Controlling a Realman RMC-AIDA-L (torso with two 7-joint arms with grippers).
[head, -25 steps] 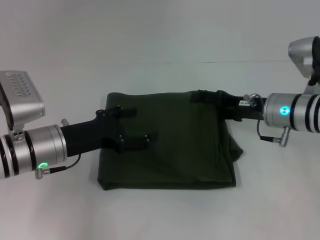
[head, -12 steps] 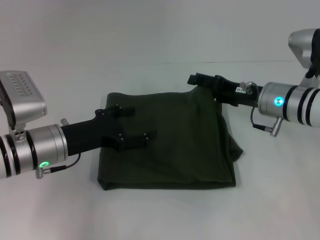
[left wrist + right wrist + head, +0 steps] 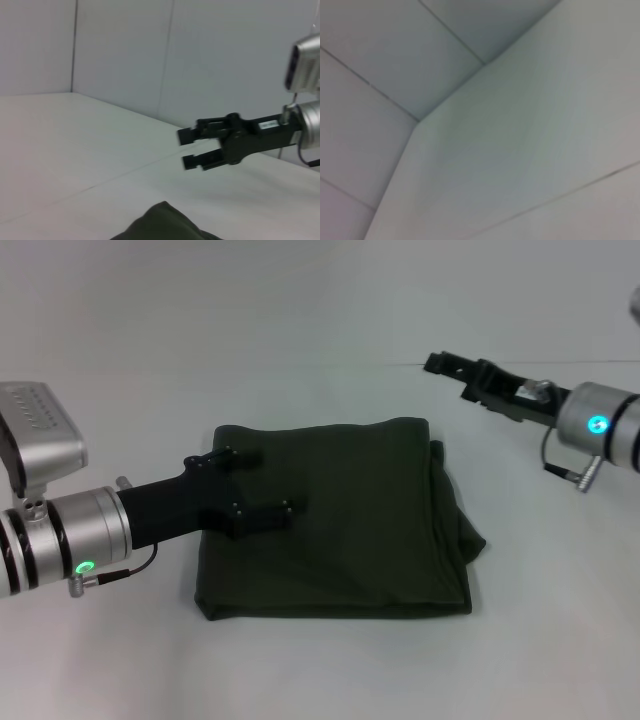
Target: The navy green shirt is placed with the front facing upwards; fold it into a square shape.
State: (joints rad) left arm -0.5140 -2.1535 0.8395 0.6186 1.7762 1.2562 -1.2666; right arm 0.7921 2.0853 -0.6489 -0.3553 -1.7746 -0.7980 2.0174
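The navy green shirt (image 3: 335, 520) lies folded into a near-square block at the centre of the white table (image 3: 320, 660), with loose layers bunched along its 3 o'clock edge. The left gripper (image 3: 255, 485) is over the shirt's 9 o'clock portion, fingers spread, holding nothing. The right gripper (image 3: 438, 363) hangs above the table at 1 o'clock, clear of the shirt, jaws parted and empty. No lettering is legible.

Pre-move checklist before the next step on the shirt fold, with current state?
1. Navy green shirt folded to a rough square: ok.
2. Edges tidy: not ok, layers bulge out along the side nearer the right arm.
3. Right gripper clear of the cloth: ok, lifted beyond the far corner, fingers open, empty.
4. Left gripper clear: not ok, over the shirt's left part.
5. Left gripper pressing the cloth: cannot tell.
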